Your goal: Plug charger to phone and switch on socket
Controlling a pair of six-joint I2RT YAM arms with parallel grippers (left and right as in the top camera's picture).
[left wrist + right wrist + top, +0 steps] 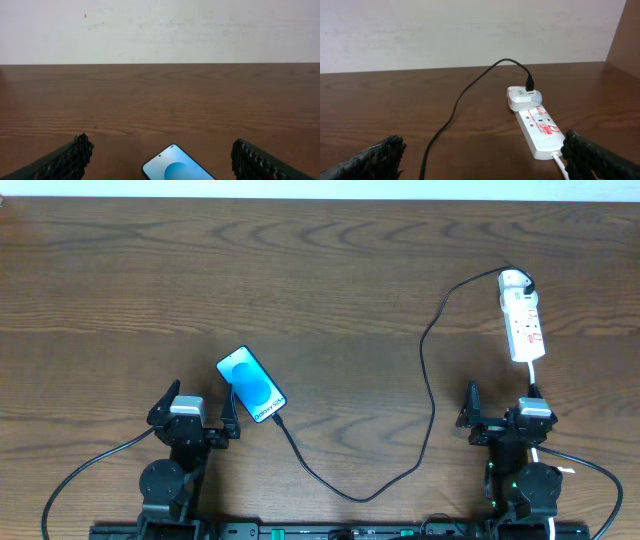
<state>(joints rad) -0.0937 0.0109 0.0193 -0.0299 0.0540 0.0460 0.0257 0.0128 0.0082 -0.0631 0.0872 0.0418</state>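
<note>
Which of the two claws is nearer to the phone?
The left claw: the phone lies just ahead of it, while the right claw sits far across the table, by the socket.

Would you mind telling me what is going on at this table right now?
The job here is charging the phone. Neither arm holds anything: the left gripper, fingers open, sits behind the phone, and the right gripper, also open, faces the socket. The charger runs from the socket's far end to the phone's near end; whether it is seated, or the socket switched on, I cannot tell.
</note>
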